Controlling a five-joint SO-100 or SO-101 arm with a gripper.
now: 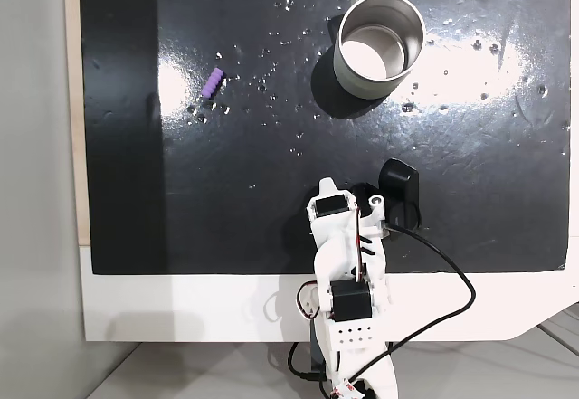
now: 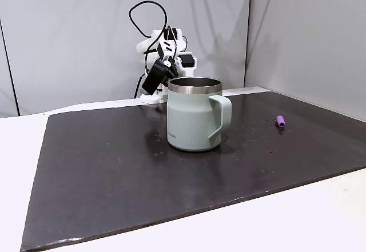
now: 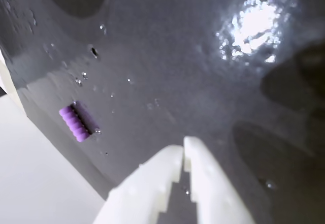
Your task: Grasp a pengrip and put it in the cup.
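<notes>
We see the white two-finger claw closed and empty; the tiny purple ribbed rubber pengrip lies well left of it, long axis diagonal.

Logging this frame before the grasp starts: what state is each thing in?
pengrip: lying on its side on the mat, loose, untouched.
cup: upright, open top, nothing visible inside.
pincer: shut, empty, above the mat, apart from the pengrip.
mat: flat, speckled with small specks.
</notes>
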